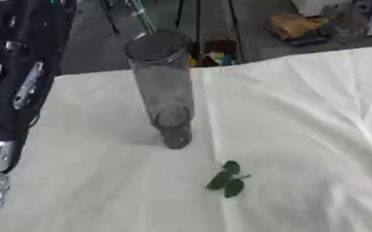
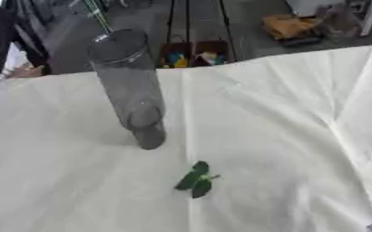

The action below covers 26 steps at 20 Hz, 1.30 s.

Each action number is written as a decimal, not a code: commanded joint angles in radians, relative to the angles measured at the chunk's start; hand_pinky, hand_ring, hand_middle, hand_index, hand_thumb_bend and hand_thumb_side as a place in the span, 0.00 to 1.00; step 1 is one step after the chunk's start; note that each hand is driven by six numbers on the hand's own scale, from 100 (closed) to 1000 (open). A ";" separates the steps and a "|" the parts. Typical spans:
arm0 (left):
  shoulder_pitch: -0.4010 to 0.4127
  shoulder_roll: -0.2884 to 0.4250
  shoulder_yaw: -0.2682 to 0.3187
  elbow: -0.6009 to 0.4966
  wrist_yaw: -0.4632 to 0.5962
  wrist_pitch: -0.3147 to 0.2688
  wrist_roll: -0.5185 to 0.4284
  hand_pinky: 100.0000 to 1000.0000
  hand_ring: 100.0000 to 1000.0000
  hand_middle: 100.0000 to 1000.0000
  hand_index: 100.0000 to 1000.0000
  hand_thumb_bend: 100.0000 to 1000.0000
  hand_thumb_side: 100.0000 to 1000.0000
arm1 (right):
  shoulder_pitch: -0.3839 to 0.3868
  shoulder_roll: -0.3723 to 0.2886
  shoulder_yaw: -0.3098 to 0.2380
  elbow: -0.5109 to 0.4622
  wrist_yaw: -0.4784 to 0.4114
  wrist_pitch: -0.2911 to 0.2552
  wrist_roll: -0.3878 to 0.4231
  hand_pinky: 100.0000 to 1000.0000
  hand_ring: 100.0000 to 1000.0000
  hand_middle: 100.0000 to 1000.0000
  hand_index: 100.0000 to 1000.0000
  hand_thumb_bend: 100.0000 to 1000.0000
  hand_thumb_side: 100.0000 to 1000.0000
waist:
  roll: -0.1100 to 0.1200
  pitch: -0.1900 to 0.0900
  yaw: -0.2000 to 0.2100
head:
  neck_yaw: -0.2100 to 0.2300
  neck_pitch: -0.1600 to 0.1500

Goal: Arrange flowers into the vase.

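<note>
Tall clear vase (image 1: pixel 163 86) is still empty, green stems at its rim; hands' state can't tell.

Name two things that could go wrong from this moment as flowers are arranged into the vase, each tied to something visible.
1. The vase is tall and narrow on a creased white cloth, so a bump from a stem might tip it.
2. The green leaf sprig lies loose on the cloth before the vase and could be swept off.
</note>
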 commanded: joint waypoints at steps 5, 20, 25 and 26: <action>-0.008 0.014 -0.004 0.000 -0.021 0.041 0.029 0.00 0.00 0.00 0.00 0.00 0.54 | -0.010 -0.007 -0.003 -0.012 -0.017 0.005 0.000 0.63 0.66 0.47 0.74 0.00 1.00 | -0.003 -0.015 -0.001 | -0.001 -0.018; 0.012 -0.004 -0.018 -0.002 -0.026 0.044 0.035 0.00 0.00 0.00 0.00 0.00 0.54 | -0.017 -0.001 -0.003 -0.012 -0.029 0.004 0.003 0.64 0.67 0.47 0.74 0.00 1.00 | -0.002 0.001 -0.015 | 0.011 -0.034; 0.017 -0.010 -0.025 -0.003 -0.031 0.044 0.032 0.00 0.00 0.00 0.00 0.00 0.55 | -0.020 0.001 -0.003 -0.012 -0.035 0.004 0.005 0.64 0.67 0.47 0.74 0.00 1.00 | -0.003 0.005 -0.018 | 0.012 -0.036; 0.019 -0.010 -0.027 -0.003 -0.033 0.045 0.032 0.00 0.00 0.00 0.00 0.00 0.55 | -0.020 0.001 -0.002 -0.012 -0.035 0.004 0.006 0.64 0.67 0.47 0.74 0.00 1.00 | -0.004 0.006 -0.019 | 0.012 -0.036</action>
